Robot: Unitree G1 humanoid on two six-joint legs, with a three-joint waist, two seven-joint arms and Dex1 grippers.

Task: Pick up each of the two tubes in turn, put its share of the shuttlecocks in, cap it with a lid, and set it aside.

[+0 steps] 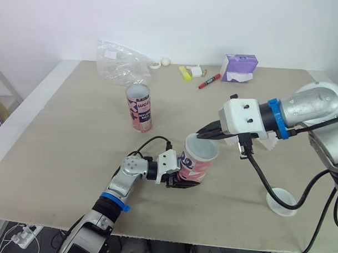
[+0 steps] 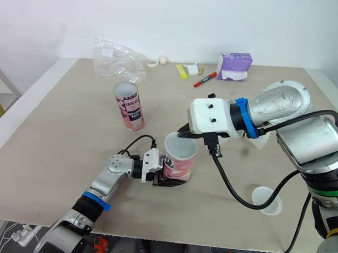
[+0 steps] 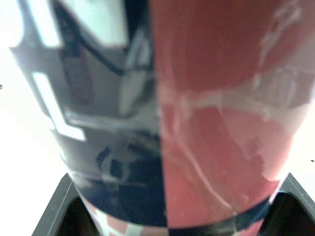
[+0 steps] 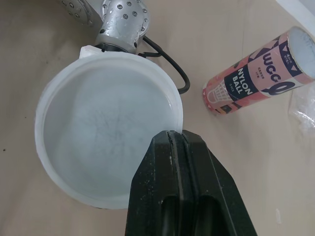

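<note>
Pink tube (image 1: 195,161), tilted and clamped in the left end effector (image 1: 185,180), sits nearer the robot than the standing tube (image 1: 139,108). Right end effector (image 1: 202,135), fingers together, meets the rim of its white lid (image 4: 106,132); it is better to press evenly all around.

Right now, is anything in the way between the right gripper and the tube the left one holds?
Nothing visible is. The right gripper, fingers shut, is right at the rim of the tube, which the left gripper grips near its base.
</note>
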